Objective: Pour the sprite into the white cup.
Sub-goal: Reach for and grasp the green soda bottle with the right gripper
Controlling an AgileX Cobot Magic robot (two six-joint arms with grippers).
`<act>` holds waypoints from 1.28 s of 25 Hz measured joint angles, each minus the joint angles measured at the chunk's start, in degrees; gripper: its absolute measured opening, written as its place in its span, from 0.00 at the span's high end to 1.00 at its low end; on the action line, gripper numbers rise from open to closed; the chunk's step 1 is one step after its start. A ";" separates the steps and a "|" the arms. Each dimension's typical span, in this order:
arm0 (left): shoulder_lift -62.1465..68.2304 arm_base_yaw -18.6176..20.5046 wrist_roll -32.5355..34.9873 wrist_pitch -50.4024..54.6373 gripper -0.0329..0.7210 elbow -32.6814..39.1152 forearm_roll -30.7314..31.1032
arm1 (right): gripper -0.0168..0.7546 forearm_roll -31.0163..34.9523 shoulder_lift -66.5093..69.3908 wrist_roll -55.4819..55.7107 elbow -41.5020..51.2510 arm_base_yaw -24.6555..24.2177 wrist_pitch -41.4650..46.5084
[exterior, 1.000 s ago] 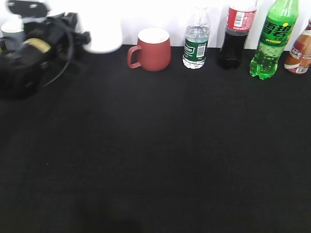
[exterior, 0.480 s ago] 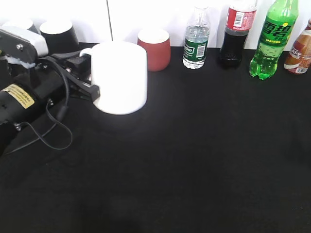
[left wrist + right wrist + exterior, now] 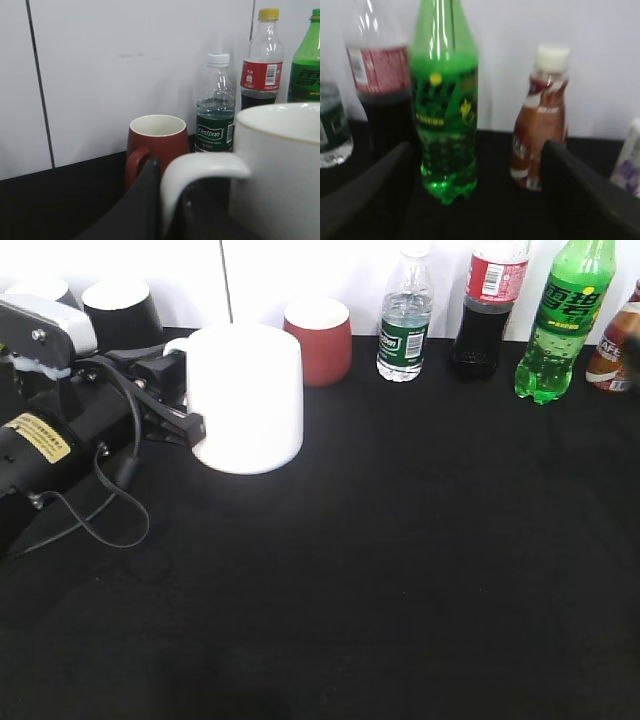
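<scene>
The white cup (image 3: pixel 245 400) is held upright above the black table at the left, in front of the back row. My left gripper (image 3: pixel 186 406) is shut on its loop handle; in the left wrist view the gripper (image 3: pixel 172 175) pinches the handle of the white cup (image 3: pixel 280 165). The sprite (image 3: pixel 558 325), a green bottle, stands at the back right and also shows in the left wrist view (image 3: pixel 307 75). In the right wrist view my right gripper (image 3: pixel 477 150) is open and empty, with the sprite (image 3: pixel 445 115) just ahead between its fingers. The right gripper is out of the exterior view.
Along the back wall stand a red-brown mug (image 3: pixel 318 340), a small water bottle (image 3: pixel 404 325), a cola bottle (image 3: pixel 488 315) and a brown drink bottle (image 3: pixel 615 350) right of the sprite. A dark cup (image 3: pixel 120 310) stands at the back left.
Over the last second my left arm carried the white cup from the back left forward and to the right. In the last half second it has stayed still.
</scene>
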 joint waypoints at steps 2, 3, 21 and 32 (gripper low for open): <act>0.00 0.00 0.00 0.00 0.91 0.00 0.00 | 0.22 0.30 4.83 0.07 -2.83 0.12 -0.51; 0.00 0.00 0.00 0.00 0.91 0.00 0.00 | 0.22 2.88 6.83 0.12 -4.11 0.88 -0.56; 0.00 0.00 -0.05 -0.11 0.91 0.00 0.00 | 0.10 6.01 25.54 0.08 -27.42 7.09 6.93; 0.00 0.00 -0.05 -0.22 0.91 0.00 0.00 | 0.41 5.81 32.41 2.48 -34.78 7.09 5.72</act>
